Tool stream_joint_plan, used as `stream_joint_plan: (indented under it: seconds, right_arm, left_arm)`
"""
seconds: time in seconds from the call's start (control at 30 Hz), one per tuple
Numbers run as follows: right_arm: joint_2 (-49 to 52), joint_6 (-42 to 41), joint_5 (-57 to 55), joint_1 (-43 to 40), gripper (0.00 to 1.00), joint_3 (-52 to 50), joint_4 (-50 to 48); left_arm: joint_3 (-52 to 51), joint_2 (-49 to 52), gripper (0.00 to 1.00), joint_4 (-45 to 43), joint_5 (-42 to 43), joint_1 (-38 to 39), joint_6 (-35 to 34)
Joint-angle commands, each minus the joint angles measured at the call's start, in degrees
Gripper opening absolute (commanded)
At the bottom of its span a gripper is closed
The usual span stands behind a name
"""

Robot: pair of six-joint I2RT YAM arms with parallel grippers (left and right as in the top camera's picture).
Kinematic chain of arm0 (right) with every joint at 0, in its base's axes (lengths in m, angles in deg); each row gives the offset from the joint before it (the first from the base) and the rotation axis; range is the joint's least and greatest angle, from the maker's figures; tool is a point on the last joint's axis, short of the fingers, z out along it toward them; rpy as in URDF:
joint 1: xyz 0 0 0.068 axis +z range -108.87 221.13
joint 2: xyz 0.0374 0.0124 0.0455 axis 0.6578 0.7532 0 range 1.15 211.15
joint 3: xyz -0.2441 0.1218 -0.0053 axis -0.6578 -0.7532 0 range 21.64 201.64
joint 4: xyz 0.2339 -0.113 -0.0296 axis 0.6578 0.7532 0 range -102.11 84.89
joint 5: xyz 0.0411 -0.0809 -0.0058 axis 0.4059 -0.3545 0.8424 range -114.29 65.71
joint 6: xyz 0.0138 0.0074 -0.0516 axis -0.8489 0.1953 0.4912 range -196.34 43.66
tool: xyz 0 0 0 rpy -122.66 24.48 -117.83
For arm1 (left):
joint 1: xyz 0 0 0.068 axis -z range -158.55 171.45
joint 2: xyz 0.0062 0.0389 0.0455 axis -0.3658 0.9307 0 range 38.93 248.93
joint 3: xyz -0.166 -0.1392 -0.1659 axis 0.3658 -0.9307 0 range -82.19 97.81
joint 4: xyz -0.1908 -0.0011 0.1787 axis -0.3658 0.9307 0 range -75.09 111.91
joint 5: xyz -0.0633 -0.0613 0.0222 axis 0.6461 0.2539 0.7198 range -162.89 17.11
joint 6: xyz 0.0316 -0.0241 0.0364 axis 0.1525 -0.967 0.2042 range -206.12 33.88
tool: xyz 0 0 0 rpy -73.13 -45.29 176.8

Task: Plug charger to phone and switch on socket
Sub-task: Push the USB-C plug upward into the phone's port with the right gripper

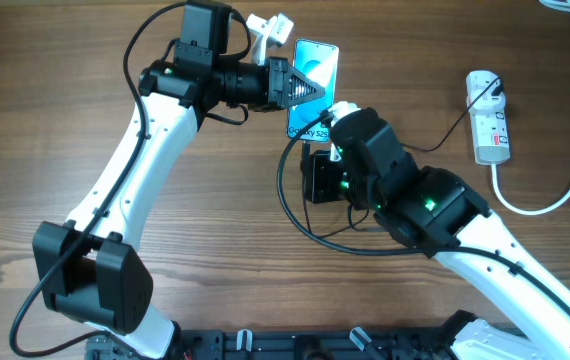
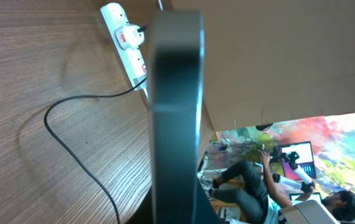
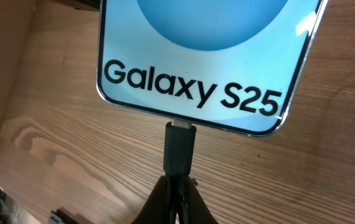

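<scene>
From overhead, the left gripper (image 1: 295, 85) pinches the phone (image 1: 317, 62) near the middle of the surface's (image 1: 65, 100) far edge, its dark finger crossing the turquoise screen. The right gripper (image 1: 333, 118) sits at the phone's near short edge, its fingertips hidden under the wrist. The socket (image 1: 489, 118) lies by the right edge. The charger (image 1: 455, 128) runs from it as a thin black line towards the right arm, then is lost beneath it. A thick white lead (image 1: 530, 210) curves away to the right edge. The socket's switches are too small to read.

The left wrist view shows a little of its own fingers at the bottom edge. The phone (image 2: 176, 93) appears edge-on as a dark upright slab, cut off below. Behind it are the socket (image 2: 123, 31) and the charger (image 2: 48, 115) curling over the wood.

Only the right wrist view shows the join. The right gripper (image 3: 177, 193) is pressed together on the charger's connector (image 3: 179, 146), which meets the phone's (image 3: 202, 50) short edge below "Galaxy S25". Whether it is fully seated cannot be told.
</scene>
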Motion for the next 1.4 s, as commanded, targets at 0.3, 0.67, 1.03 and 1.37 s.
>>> stream_joint_plan:
  seconds: [0.3,0.67,1.03,1.37]
  right_arm:
    - [0.7,4.6,-9.8,-0.4,0.05,1.4,-3.8]
    - [0.7,7.0,-11.1,-0.4,0.04,1.5,-4.8]
    - [0.7,7.4,-12.4,-0.4,0.05,5.1,-4.5]
    - [0.7,6.9,-13.2,-0.4,0.12,5.1,-5.4]
  left_arm:
    - [0.7,-0.9,0.04,0.7,2.6,0.4,0.1]
    - [0.7,-0.9,0.04,0.7,2.6,0.4,0.1]
    - [0.7,-0.9,0.04,1.0,2.6,0.4,0.1]
    - [0.7,-0.9,0.04,1.8,2.6,0.4,0.1]
